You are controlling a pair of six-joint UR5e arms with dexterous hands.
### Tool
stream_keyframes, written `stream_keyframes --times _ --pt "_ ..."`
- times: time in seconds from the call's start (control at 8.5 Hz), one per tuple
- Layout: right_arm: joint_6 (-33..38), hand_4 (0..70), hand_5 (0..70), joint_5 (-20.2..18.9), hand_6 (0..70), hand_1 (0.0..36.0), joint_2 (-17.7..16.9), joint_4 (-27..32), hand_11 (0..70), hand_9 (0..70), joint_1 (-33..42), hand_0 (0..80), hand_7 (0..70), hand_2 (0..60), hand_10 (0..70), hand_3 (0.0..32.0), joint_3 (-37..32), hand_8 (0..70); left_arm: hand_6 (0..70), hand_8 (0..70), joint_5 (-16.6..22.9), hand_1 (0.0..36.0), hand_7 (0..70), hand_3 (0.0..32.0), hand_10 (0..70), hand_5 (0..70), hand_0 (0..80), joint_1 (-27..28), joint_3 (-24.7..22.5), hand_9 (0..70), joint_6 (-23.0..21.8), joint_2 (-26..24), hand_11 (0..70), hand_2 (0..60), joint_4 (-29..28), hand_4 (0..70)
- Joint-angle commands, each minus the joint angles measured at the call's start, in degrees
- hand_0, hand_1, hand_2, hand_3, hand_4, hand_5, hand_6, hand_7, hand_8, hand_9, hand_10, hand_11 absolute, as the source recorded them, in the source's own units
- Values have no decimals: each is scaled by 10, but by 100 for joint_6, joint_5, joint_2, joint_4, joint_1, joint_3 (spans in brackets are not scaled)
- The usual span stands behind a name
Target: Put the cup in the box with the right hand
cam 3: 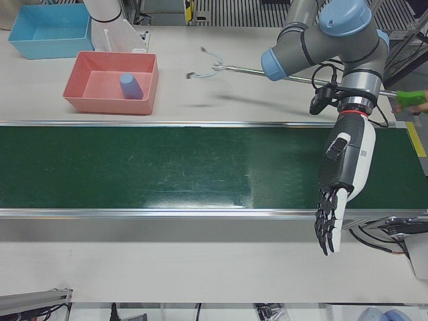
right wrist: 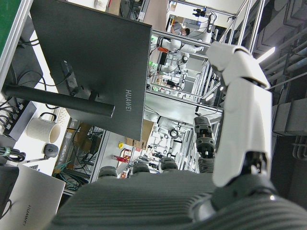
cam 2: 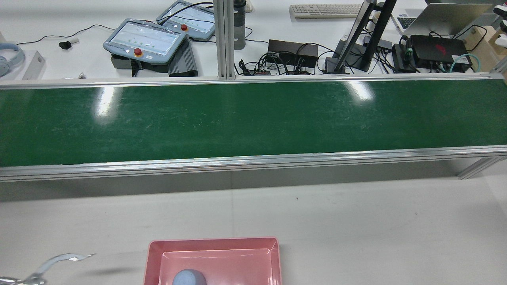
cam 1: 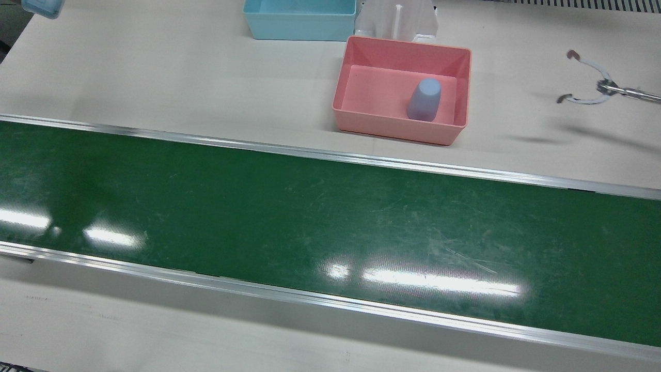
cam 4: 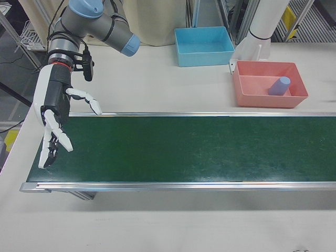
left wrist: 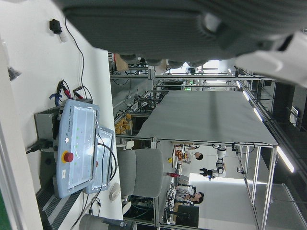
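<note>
White-and-black right hand (cam 4: 54,123) of mine hangs over green conveyor belt (cam 4: 184,149) end, fingers spread, empty; left hand (cam 3: 340,190) likewise splayed, empty; blue cup (cam 1: 424,99) upside down, standing straight, inside pink box (cam 1: 400,129)

The bench (cam 1: 155,62) is seen almost straight down in the front view, at close range, with the green conveyor belt (cam 1: 310,217) crossing it. In the rear view the same belt (cam 2: 253,118) is seen from high behind, facing the operators' desks. The pink box (cam 1: 403,129) is shared by both, cut by the lower edge in the rear view (cam 2: 214,243). The belt's two ends are covered from farther off by the left-front and right-front views, and the box (cam 3: 110,100) (cam 4: 270,100) appears in each. The hand views lie on their sides, looking out at the room.
</note>
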Motion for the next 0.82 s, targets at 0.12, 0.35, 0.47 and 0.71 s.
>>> stream_keyframes --times 0.12,0.35,0.47,0.71 --pt "-2 0 78 0 30 311 8 0 0 0 -29 560 30 250 0 0 14 0 0 0 1 0 0 0 0 0 0 5 21 0 0 0 0 0 -10 0" --pt "-2 0 79 0 31 312 0 0 1 0 -12 563 34 245 0 0 -3 0 0 0 1 0 0 0 0 0 0 5 -5 0 0 0 0 0 8 0" --pt "-2 0 79 0 32 314 0 0 1 0 -38 563 36 252 0 0 -30 0 0 0 1 0 0 0 0 0 0 5 -5 0 0 0 0 0 8 0" --pt "-2 0 78 0 32 312 26 0 2 2 -73 560 37 252 0 0 -82 0 0 0 1 0 0 0 0 0 0 5 -5 0 0 9 0 0 8 0"
